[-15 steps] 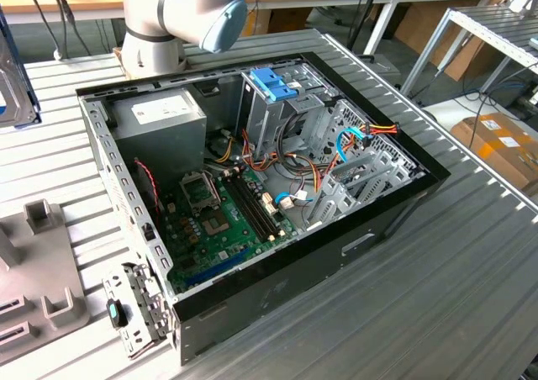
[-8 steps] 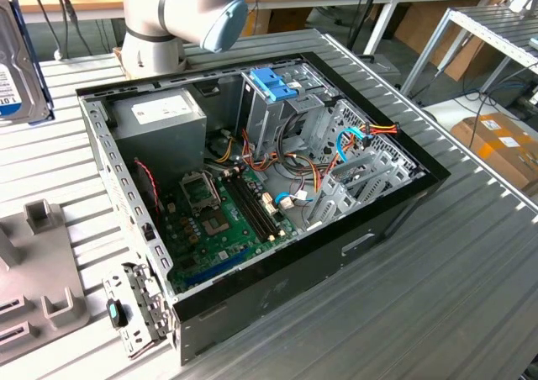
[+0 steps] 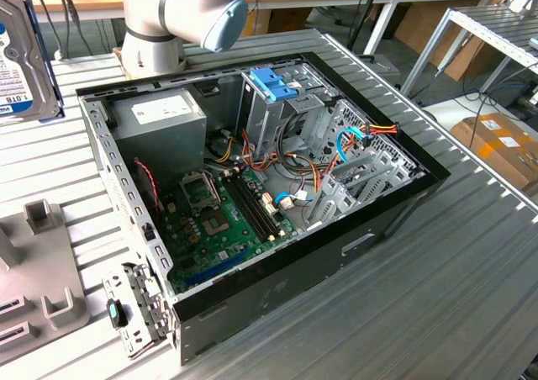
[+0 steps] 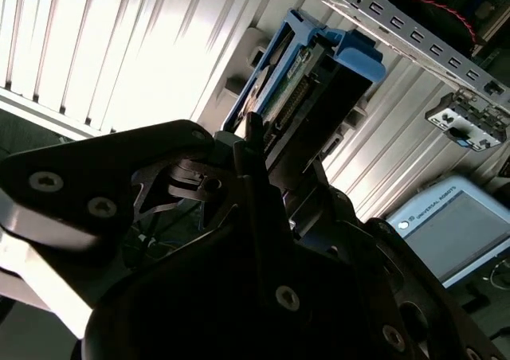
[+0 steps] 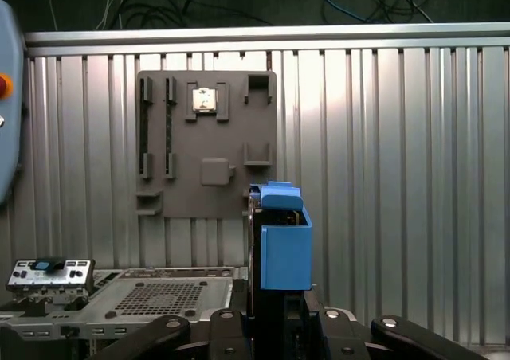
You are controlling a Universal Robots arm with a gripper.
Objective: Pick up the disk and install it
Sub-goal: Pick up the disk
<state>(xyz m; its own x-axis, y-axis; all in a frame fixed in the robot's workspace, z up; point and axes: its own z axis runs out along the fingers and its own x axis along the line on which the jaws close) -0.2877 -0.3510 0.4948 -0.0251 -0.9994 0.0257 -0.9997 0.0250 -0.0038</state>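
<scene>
The disk [image 3: 23,56] hangs in the air at the exterior view's far left, above the ribbed table: silver metal with a white-and-blue label and a blue edge. In both wrist views my gripper [image 4: 271,149] is shut on it, the dark fingers [image 5: 275,308] clamping its near end. The blue frame [image 5: 284,244] stands edge-on, sticking out away from the gripper. Its connector edge [image 4: 291,101] shows between the blue rails. The disk is held over the grey fixture plate [image 5: 207,153], well to the exterior view's left of the open computer case [image 3: 252,195].
Inside the case are a grey power-supply box [image 3: 164,115], a metal cage with a blue top [image 3: 273,86], a green board [image 3: 214,224] and loose cables [image 3: 336,157]. The arm's base [image 3: 160,27] stands behind the case. A teach pendant [image 4: 454,225] lies nearby.
</scene>
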